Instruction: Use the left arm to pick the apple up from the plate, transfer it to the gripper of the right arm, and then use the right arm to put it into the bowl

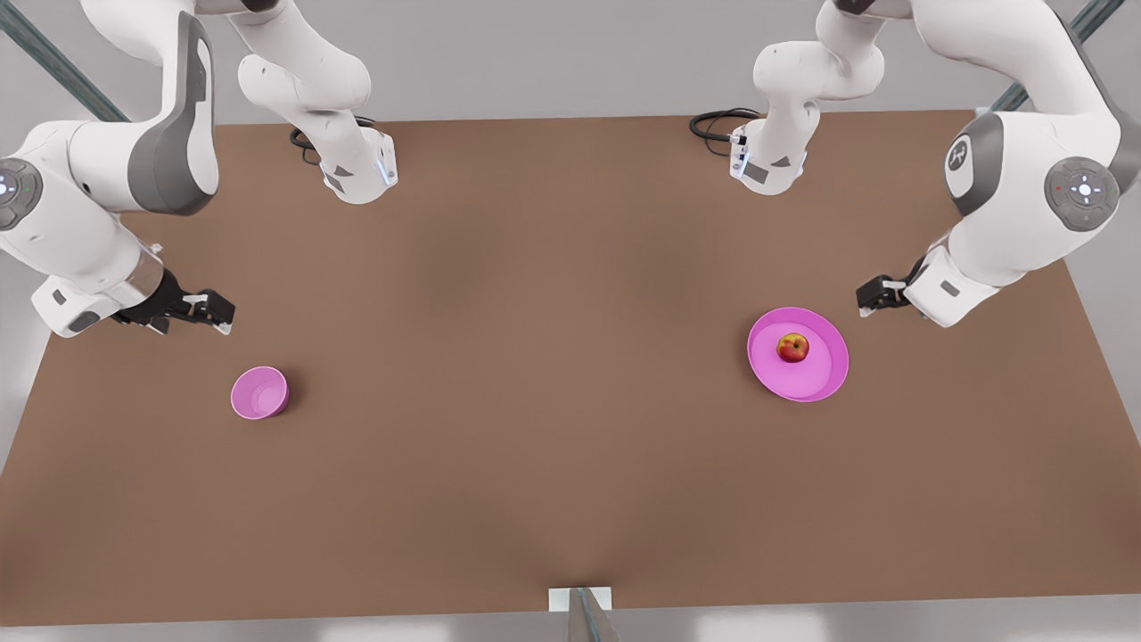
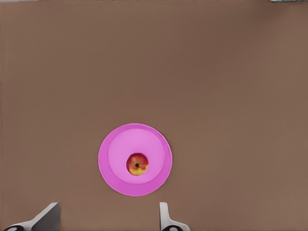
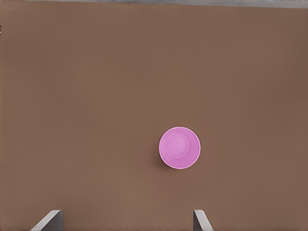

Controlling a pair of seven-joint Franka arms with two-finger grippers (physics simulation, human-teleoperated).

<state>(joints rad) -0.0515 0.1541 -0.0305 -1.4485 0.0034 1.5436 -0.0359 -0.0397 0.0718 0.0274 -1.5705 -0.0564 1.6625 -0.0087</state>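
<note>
A small red apple (image 1: 792, 347) with yellow patches sits on the wide magenta-pink plate (image 1: 824, 374) at the front view's right; the left wrist view looks down on the same apple (image 2: 137, 164) and plate (image 2: 111, 144). My left gripper (image 1: 863, 299) hovers open just beyond the plate's rim, high above the table, its fingertips (image 2: 50, 214) spread wide with nothing between them. At the front view's left stands the small pink-purple bowl (image 1: 259, 392), empty, also seen as the bowl (image 3: 179, 147) from the right wrist. My right gripper (image 1: 223, 314) hangs open above and behind it.
The brown table (image 1: 553, 374) stretches bare between bowl and plate. Both arm bases (image 1: 357, 169) stand at the far edge with black cables beside them. A small white mount (image 1: 579, 599) sits at the near edge.
</note>
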